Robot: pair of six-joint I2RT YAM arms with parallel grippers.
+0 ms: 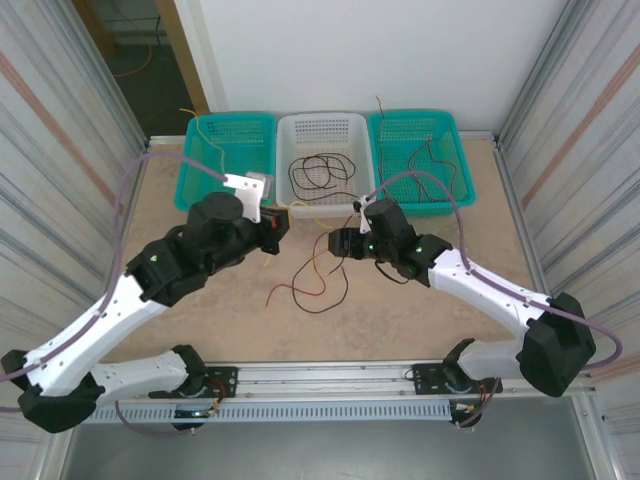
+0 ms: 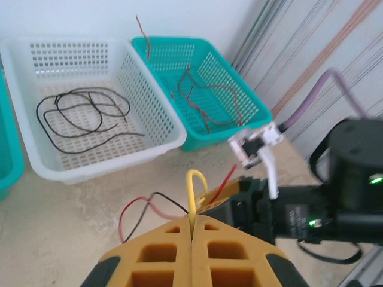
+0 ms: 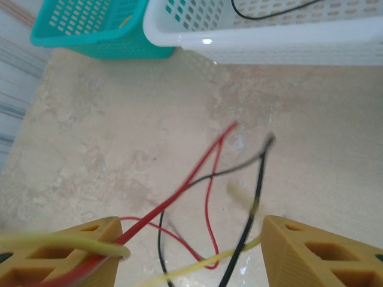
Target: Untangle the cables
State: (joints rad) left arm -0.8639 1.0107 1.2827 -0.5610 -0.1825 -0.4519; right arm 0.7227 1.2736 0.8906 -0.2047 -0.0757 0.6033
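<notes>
A tangle of thin red, black and yellow cables lies and hangs over the middle of the table. My left gripper is shut on a loop of the yellow cable, which sticks up between its tips. It sits just left of the tangle. My right gripper stands open well above the table, with red, black and yellow strands running across the gap. A yellow strand and the red cable rest against its left finger. In the top view the right gripper faces the left one closely.
Three baskets line the far edge. The left teal one holds a yellow wire, the white one black cables, and the right teal one dark red-brown cables. Metal walls flank the table.
</notes>
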